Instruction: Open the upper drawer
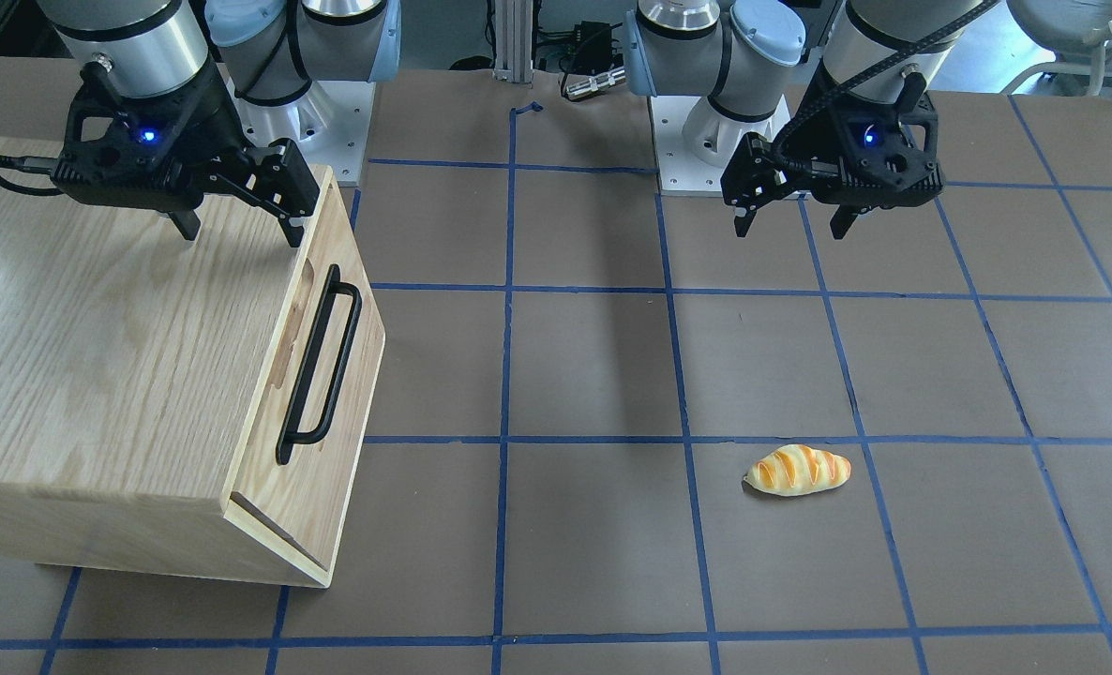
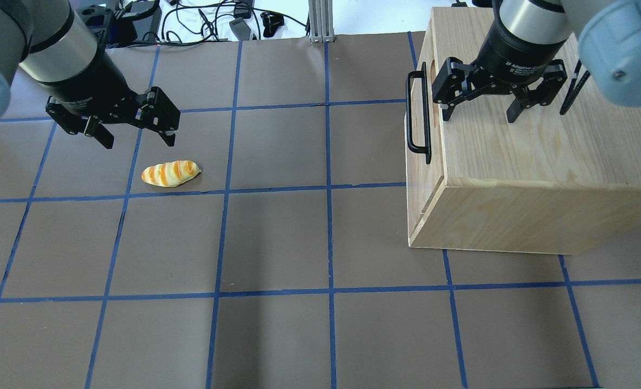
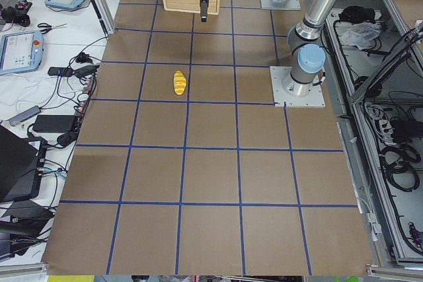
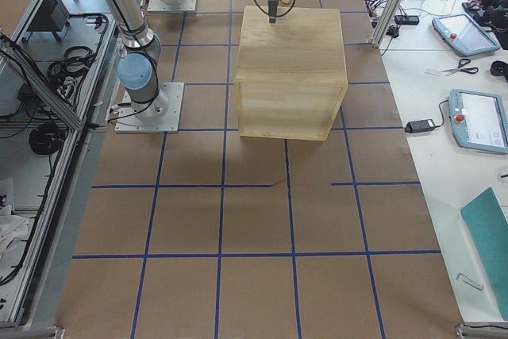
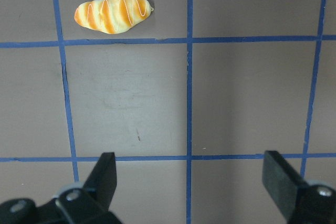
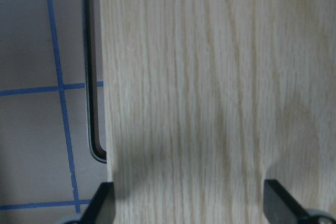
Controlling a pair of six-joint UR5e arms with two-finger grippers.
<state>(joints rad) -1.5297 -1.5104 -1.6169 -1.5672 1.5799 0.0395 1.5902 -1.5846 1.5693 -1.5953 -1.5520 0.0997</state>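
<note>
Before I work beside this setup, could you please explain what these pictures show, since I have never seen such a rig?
It is a robot with two arms at a table. Each arm ends in a two-finger end effector. Two pictures look down, from behind and from the front; two look along the table from its ends; two come from wrist cameras. On the table lie a bread roll and a wooden box; its upper drawer, with a black handle, looks shut. The left end effector hangs open near the roll; the right end effector hangs open over the box top. Neither holds anything.
</note>
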